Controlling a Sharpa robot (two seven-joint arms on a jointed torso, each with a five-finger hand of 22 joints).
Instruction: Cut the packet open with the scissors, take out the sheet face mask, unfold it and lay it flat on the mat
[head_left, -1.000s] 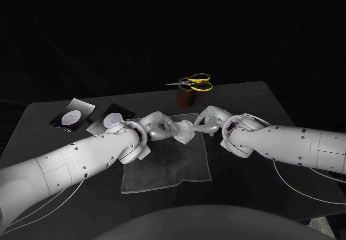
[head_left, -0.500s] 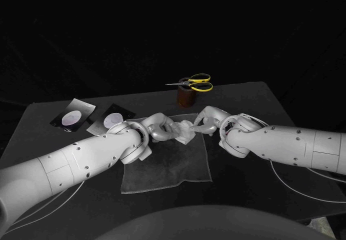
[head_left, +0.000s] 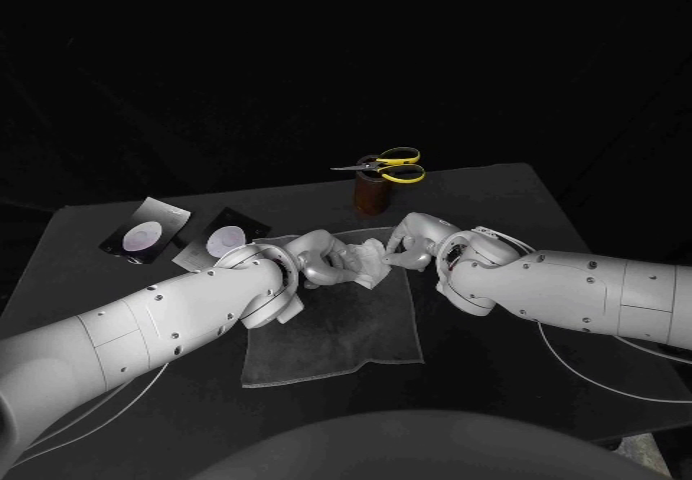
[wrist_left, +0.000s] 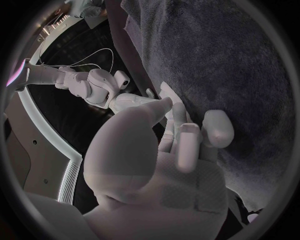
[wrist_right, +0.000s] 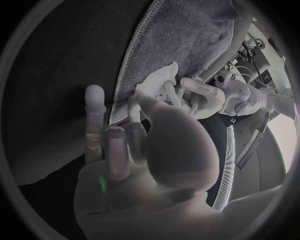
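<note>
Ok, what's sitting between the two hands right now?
The bunched white sheet mask, held by the left hand and the right hand above the mat, seen in head view.

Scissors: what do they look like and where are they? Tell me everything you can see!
The scissors have bright yellow loop handles and short dark blades, which look closed. They lie flat across the top of a brown round pot at the far side of the black table. The handles point to the robot's right, the blades to its left. Only the pot touches them.
</note>
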